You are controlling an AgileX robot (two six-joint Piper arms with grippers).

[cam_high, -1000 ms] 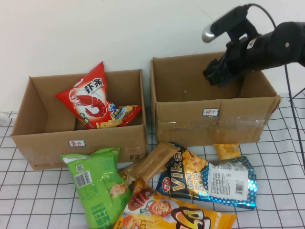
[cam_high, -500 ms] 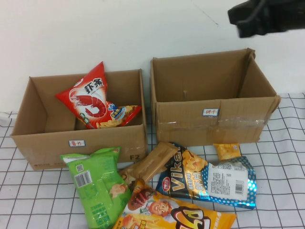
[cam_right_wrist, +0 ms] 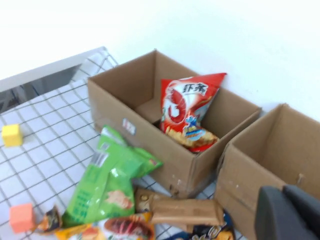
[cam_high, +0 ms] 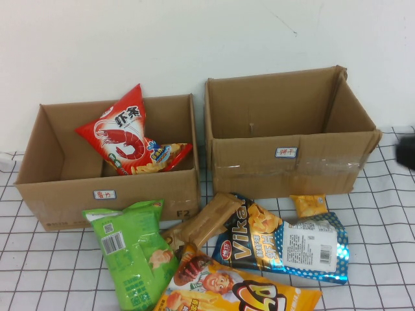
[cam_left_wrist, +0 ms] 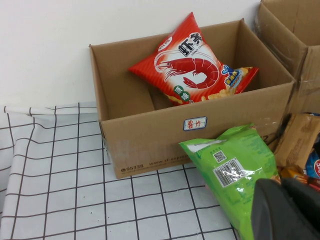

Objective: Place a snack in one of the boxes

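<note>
The left box point(cam_high: 39, 188) holds a red shrimp snack bag point(cam_high: 120, 133). The right box point(cam_high: 246, 168) looks empty. In front lie a green bag point(cam_high: 133, 249), a brown bar point(cam_high: 204, 220), a blue bag point(cam_high: 285, 243), a yellow bag point(cam_high: 240, 291) and a small orange pack point(cam_high: 308, 204). My left gripper point(cam_left_wrist: 282, 187) is shut and empty, well above the table. My right gripper point(cam_right_wrist: 283, 192) is shut and empty, off the right box's point(cam_right_wrist: 250, 170) right side. Only a dark blur of the right arm point(cam_high: 407, 152) shows in the high view.
The boxes stand side by side against a white wall on a checked cloth. In the right wrist view a yellow cube point(cam_right_wrist: 11, 135) and an orange cube point(cam_right_wrist: 21, 217) lie on the cloth left of the snacks.
My right arm has lifted from above the right box, swung up and out, and now sits at the right edge. The snacks and boxes have not moved.
</note>
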